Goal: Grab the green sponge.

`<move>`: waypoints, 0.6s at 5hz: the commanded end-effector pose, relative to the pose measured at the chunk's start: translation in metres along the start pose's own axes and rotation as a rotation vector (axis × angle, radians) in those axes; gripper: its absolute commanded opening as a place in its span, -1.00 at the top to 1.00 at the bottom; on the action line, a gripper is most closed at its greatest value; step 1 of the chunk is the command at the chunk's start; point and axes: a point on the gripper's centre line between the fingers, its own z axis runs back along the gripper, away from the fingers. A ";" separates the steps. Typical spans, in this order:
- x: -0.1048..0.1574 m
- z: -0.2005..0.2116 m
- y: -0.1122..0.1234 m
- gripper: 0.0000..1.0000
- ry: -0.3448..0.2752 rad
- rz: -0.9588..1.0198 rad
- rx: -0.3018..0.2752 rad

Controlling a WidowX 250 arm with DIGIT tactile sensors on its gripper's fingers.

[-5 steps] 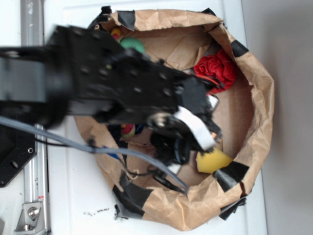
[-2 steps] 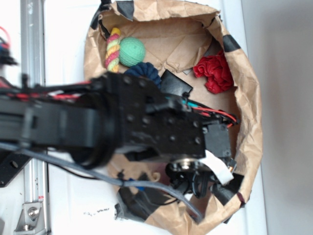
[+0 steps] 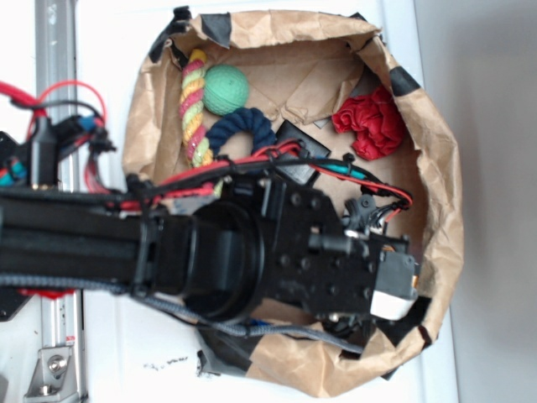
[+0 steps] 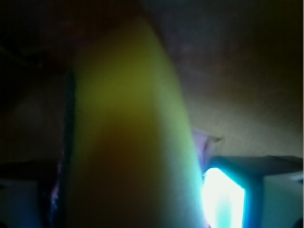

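The pincer (image 3: 394,290) sits low inside the brown paper basin (image 3: 440,168), near its lower right rim; its jaws are hidden beneath the arm's black housing in the exterior view, but the wrist view, though dark and blurred, shows that it is mostly open. In the wrist view the green sponge (image 4: 128,137), yellow in colour, fills most of the frame directly before the camera, very close to the pincer; contact cannot be confirmed. In the exterior view the sponge is hidden under the arm.

Above the pincer, near the basin's right wall, lies the red ruffled cloth (image 3: 371,123). Further up and to the left rests a dark blue fabric ring (image 3: 239,130), just beside it a green ball (image 3: 226,89), and beside that a yellow and pink braided rope (image 3: 194,105). Red and black cables (image 3: 252,164) run along the arm. The basin rests on a white table (image 3: 109,50), with a metal rail (image 3: 54,46) at far left.
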 end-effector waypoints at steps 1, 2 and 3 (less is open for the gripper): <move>-0.003 0.095 0.027 1.00 0.001 0.055 0.040; -0.024 0.145 0.050 1.00 0.024 0.269 0.097; -0.034 0.172 0.055 1.00 0.059 0.446 0.026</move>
